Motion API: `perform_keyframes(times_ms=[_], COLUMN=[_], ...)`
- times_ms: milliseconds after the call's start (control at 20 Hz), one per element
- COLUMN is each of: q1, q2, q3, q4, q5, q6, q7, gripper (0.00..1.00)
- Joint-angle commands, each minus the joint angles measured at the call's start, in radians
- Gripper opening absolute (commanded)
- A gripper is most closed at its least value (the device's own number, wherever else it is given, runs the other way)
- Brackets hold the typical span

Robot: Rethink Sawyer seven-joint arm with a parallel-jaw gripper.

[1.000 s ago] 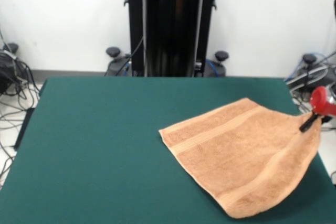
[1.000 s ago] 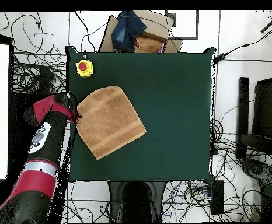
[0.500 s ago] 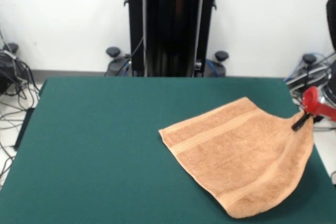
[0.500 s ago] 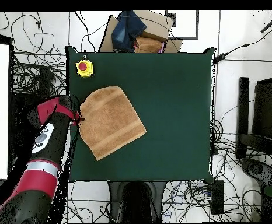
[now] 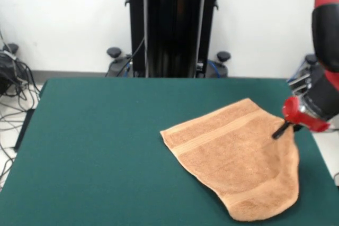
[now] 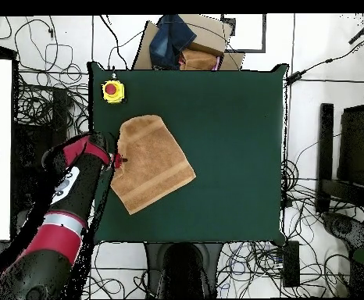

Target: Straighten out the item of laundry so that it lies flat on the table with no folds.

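Spotted the towel lying toward the right edge of the green table, right-hand corner lifted and pinched shut in the gripper, cloth folding inward under it.

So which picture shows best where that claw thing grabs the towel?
The front view: the gripper meets the towel's raised edge, seen from the side. The overhead view shows the gripper only small, at the towel's edge.

Towel on table near one side edge, end effector at its outer edge
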Motion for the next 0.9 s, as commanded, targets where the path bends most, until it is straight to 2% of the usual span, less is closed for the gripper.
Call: perform_keyframes(times_ms=[50, 150, 450, 900], q1=[0.014, 0.027, 0.023, 0.039], q2=[0.14, 0.169, 0.186, 0.154], q3=[-0.054, -0.098, -0.107, -0.087], q4=[0.003, -0.028, -0.037, 0.024], q5=[-0.037, -0.028, 0.012, 0.034], q6=[0.003, 0.036, 0.077, 0.051], q7=[0.275, 0.307, 0.294, 0.279], gripper=[0.0, 0.0, 0.0, 0.0])
